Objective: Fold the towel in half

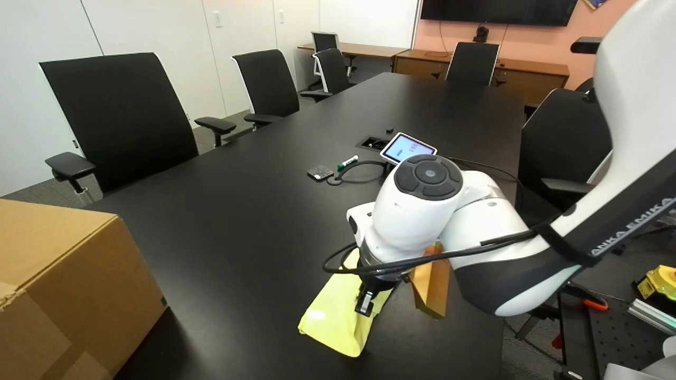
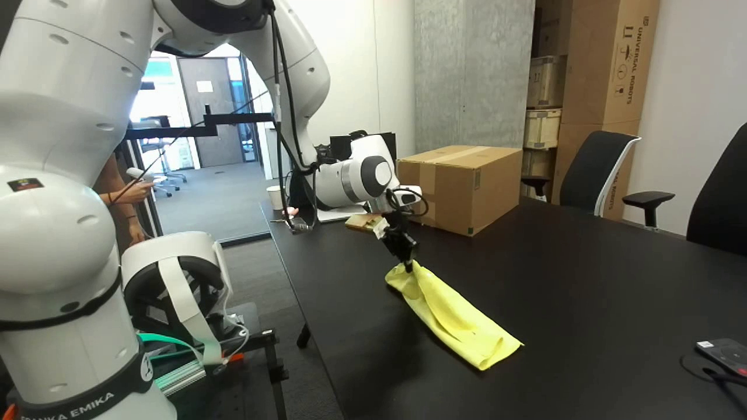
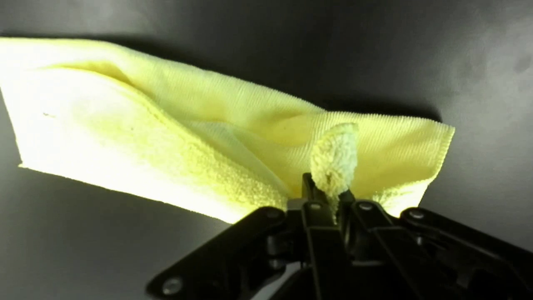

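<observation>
The pale yellow towel (image 1: 330, 316) lies on the black table as a long, narrow, partly doubled strip. It also shows in an exterior view (image 2: 461, 321), where its near end lies flat and its gripped end is bunched up. In the wrist view the towel (image 3: 125, 141) has a loose, raised fold running along it. My gripper (image 3: 329, 191) is shut on a pinch of towel, with a tuft sticking out between the fingertips. In both exterior views the gripper (image 1: 365, 302) (image 2: 408, 265) is low over one end of the towel. The towel's underside is hidden.
A large cardboard box (image 1: 79, 295) (image 2: 461, 186) stands on the table. An orange-brown block (image 1: 432, 285) is fixed to my hand beside the gripper. A tablet (image 1: 406, 148), a green marker (image 1: 347, 162) and a small dark square device (image 1: 320, 173) lie farther along the table. Chairs line its edges.
</observation>
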You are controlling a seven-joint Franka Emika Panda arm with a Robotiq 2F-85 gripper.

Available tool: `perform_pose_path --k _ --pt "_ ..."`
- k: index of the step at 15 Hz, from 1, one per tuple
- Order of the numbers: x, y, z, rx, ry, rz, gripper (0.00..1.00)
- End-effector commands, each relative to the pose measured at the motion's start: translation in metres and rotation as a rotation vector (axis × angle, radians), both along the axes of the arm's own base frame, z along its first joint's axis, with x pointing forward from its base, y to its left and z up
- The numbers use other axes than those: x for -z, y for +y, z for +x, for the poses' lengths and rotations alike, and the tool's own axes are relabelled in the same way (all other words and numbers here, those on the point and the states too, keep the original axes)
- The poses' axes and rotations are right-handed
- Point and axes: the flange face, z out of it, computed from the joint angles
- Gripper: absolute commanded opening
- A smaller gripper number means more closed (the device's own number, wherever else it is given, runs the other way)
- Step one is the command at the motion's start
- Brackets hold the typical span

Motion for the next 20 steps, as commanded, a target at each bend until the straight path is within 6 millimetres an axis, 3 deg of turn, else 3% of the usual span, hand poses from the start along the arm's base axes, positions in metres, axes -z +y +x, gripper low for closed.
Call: perform_pose_path --k 1,2,3,4,5,10,13,15,20 --pt "0.015 0.013 0.039 -0.029 -0.033 -0.041 0.09" --pt "0.017 0.015 0.048 -0.016 -0.037 -0.027 0.1" --pt "0.018 0.017 0.055 -0.014 -0.044 -0.019 0.26" --pt "0.019 0.021 0.062 -0.004 -0.053 -0.004 0.35" --pt "0.017 0.025 0.066 0.003 -0.061 0.012 0.37" --pt "-0.019 0.047 0.073 -0.013 -0.079 0.045 0.74" --pt "-0.04 0.044 0.068 0.023 -0.057 0.026 0.96" --pt "-0.056 0.028 0.052 0.045 -0.019 0.016 1.0" --pt "-0.097 -0.027 -0.013 0.192 0.111 0.009 1.0"
